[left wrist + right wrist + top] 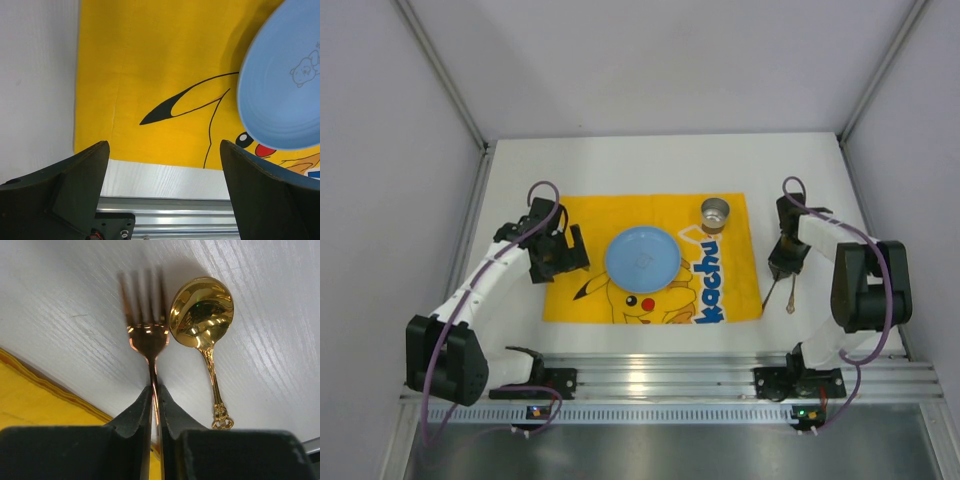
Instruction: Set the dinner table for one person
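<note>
The dinner table (620,165) is a white top with a yellow Pikachu cloth (590,220) spread on it. A blue plate (641,258) lies at the cloth's middle and a small metal cup (716,213) at its far right corner. Right of the cloth, a gold fork (146,320) and a gold spoon (201,312) lie side by side on the white top. My right gripper (155,390) is shut on the fork's handle, tines pointing away. My left gripper (165,150) hangs open over the cloth's left part, left of the plate (280,90), holding nothing.
A silver slotted rail (660,375) runs along the near edge, with both arm bases bolted to it. Grey walls close in the left, right and back. The cloth's near hem (150,162) lies a short strip of white top from the rail.
</note>
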### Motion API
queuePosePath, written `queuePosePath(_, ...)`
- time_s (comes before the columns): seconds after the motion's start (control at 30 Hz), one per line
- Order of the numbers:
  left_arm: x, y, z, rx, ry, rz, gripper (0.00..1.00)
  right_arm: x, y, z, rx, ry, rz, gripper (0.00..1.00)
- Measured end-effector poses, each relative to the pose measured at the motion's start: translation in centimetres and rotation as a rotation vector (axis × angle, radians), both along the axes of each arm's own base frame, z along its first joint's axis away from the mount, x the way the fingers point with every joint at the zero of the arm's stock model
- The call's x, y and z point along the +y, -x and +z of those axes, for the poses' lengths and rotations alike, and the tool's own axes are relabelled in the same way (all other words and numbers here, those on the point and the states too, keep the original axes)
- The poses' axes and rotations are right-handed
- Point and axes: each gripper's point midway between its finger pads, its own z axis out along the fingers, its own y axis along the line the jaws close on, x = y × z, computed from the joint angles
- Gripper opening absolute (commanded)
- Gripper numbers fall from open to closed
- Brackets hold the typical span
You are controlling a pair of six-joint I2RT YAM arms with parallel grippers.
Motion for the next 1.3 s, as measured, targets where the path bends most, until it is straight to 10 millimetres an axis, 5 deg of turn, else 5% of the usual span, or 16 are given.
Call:
queuePosePath(0.43, 0.0, -0.8, 1.2, -0.028, -0.003, 0.02, 0.97, -0.4, -1.9, 1.7, -0.014, 0.081, 0.086, 0.0)
queuePosePath(0.53, -0.1, -1.4, 1.9, -0.046, 0.006, 0.027, 0.97, 0.0, -3.8, 4.4, -0.072, 0.121, 0.119, 0.0)
queuePosePath(0.7, -0.2, -1.9, 3.0, -0.07, 0.009, 0.032, 0.97, 3.0, -7.0, 11.6, -0.24, 0.175, 0.202, 0.0)
queuePosePath(0.87, 0.0, -1.9, 4.3, -0.092, 0.004, 0.039, 0.97, 10.1, -8.1, 18.7, -0.405, 0.153, 0.337, 0.0)
queuePosePath(1.03, 1.4, -1.2, 6.6, -0.151, -0.036, 0.069, 0.98, 21.1, -7.5, 23.6, -0.537, -0.038, 0.502, 0.0)
queuePosePath(1.17, 3.3, -0.1, 9.2, -0.233, -0.09, 0.13, 0.98, 30.8, -6.2, 23.3, -0.545, -0.292, 0.612, 0.0)
queuePosePath(1.3, 5.1, 1.8, 11.6, -0.327, -0.117, 0.192, 0.98, 39.3, -6.4, 19.0, -0.458, -0.474, 0.668, 0.0)
